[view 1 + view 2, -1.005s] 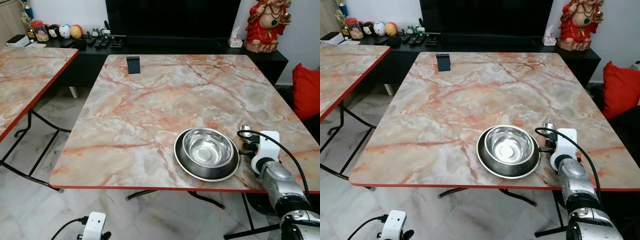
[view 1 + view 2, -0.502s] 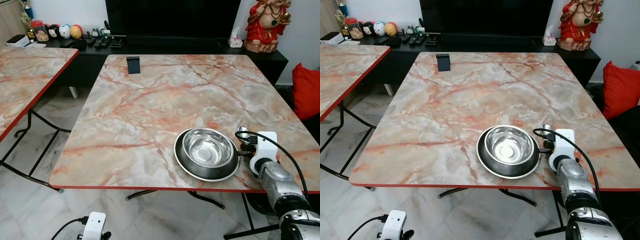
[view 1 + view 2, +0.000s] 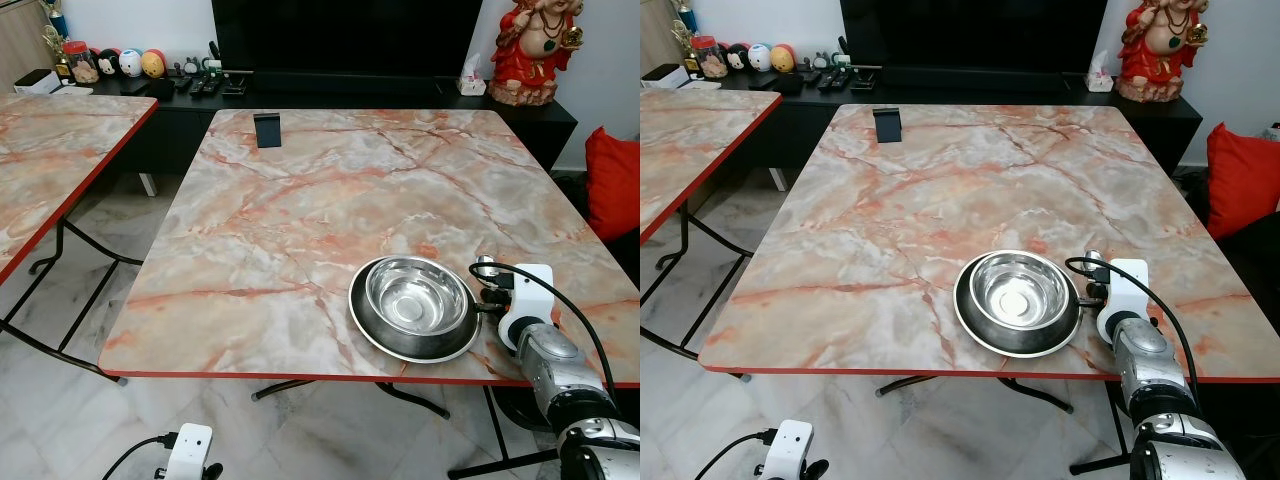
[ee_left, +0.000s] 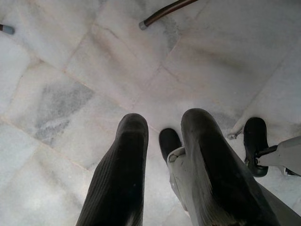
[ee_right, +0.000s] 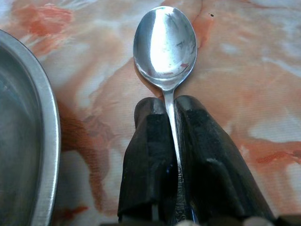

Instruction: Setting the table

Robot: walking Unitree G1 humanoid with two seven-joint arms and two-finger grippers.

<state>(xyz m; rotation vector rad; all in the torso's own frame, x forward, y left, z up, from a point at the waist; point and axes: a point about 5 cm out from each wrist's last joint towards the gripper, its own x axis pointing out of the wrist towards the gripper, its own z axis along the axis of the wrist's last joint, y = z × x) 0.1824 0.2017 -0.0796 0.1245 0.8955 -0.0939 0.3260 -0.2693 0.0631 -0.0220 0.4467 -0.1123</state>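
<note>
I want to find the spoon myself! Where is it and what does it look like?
Look at the big marble table, near its front edge on the robot's right. Beside the metal bowl on its plate, the right gripper pinches a spoon by its handle. It is small, shiny, oval-headed.

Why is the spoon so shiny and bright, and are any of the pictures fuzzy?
In the right wrist view the spoon, shut in the right gripper, mirrors the room light as a white glare. In the left eye view the bowl gleams too, and everything looks sharp. In the left wrist view the left gripper looks soft and blurry over the pale floor.
</note>
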